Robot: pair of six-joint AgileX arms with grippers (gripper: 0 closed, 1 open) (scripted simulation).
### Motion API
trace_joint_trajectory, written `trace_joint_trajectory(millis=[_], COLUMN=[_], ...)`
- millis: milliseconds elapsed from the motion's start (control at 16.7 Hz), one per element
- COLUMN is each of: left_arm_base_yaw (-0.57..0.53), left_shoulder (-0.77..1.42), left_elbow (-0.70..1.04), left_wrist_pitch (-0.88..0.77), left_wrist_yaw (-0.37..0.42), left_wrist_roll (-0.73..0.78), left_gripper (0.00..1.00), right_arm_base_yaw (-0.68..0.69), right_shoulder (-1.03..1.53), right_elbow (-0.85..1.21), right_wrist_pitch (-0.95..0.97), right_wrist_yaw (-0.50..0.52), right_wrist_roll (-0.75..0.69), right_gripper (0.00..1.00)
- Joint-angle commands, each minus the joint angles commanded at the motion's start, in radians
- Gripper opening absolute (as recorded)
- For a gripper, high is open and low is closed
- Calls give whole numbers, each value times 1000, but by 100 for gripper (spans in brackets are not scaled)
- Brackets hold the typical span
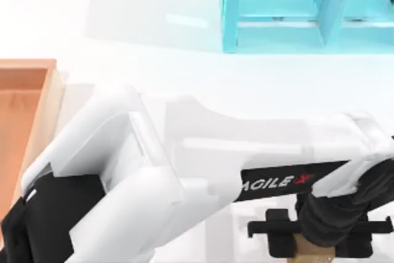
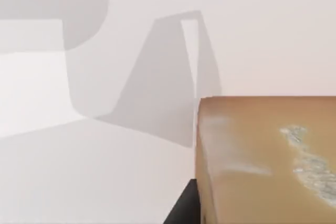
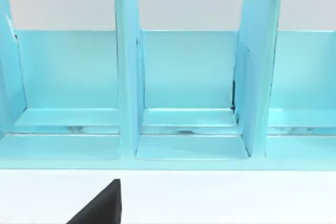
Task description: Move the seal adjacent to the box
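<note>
Left gripper [image 1: 311, 238] sits at the table's 5 o'clock edge in the top view, its arm reaching across from the left, black fingers [image 1: 280, 238] pressed against the tan seal [image 1: 308, 252], which looms large in the left wrist view [image 2: 268, 161] with whitish marks on one face. Box [image 1: 43, 109] lies well apart at 9 o'clock, so I judge the grasp done but the whole carry and set-down beside the rim left. Right gripper [image 3: 100, 205] is parked facing the turquoise shelf unit [image 1: 289, 10] at 1 o'clock; can't tell its finger state.
</note>
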Motion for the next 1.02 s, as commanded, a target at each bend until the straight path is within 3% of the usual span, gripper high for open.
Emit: trace_joint_trajectory(millis=[240, 300, 1020], left_arm_base_yaw=[0, 0, 1], left_shoulder=[0, 0, -18], left_elbow=[0, 0, 59], left_wrist_pitch=[0, 0, -64], left_wrist_yaw=[0, 0, -1], left_wrist_roll=[0, 0, -2], left_gripper=[2, 0, 0], right_arm_base_yaw=[0, 0, 0], right_shoulder=[0, 0, 0], right_elbow=[0, 0, 0], right_wrist_pitch=[0, 0, 0], right_wrist_yaw=[0, 0, 0], right_wrist_roll=[0, 0, 0], right_gripper=[100, 100, 100])
